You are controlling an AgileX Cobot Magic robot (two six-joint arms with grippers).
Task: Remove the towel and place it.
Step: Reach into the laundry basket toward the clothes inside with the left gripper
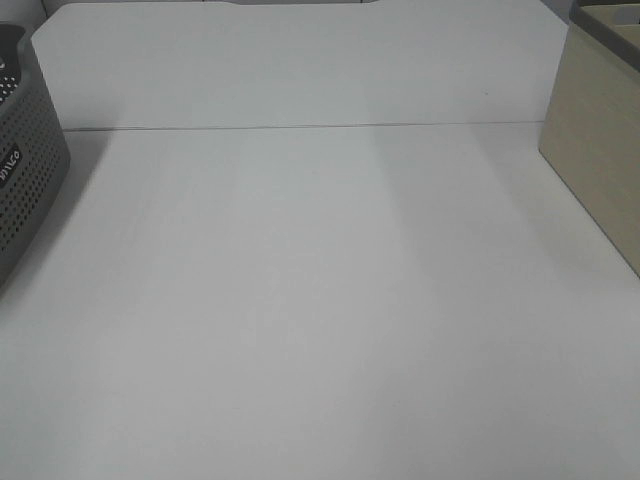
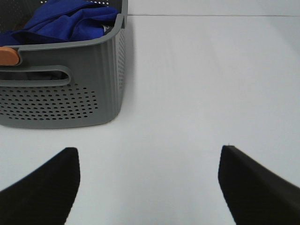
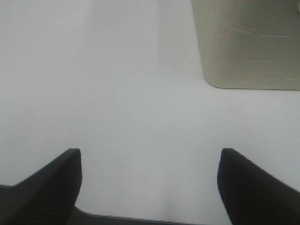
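Observation:
The towel point(image 2: 65, 21) is a crumpled royal-blue cloth lying inside a grey perforated basket point(image 2: 70, 98) in the left wrist view. My left gripper point(image 2: 149, 161) is open over bare white table, well short of the basket, with nothing between its dark fingers point(image 2: 44, 187). My right gripper point(image 3: 149, 161) is open too, over bare table near a beige box point(image 3: 248, 42), holding nothing. Neither arm shows in the exterior high view, where only the basket's side point(image 1: 25, 170) is seen at the left edge and the towel is hidden.
A beige plastic box point(image 1: 600, 150) stands at the right edge of the white table point(image 1: 320, 300). A seam runs across the table's far part. An orange handle piece point(image 2: 9, 56) sits on the basket's rim.

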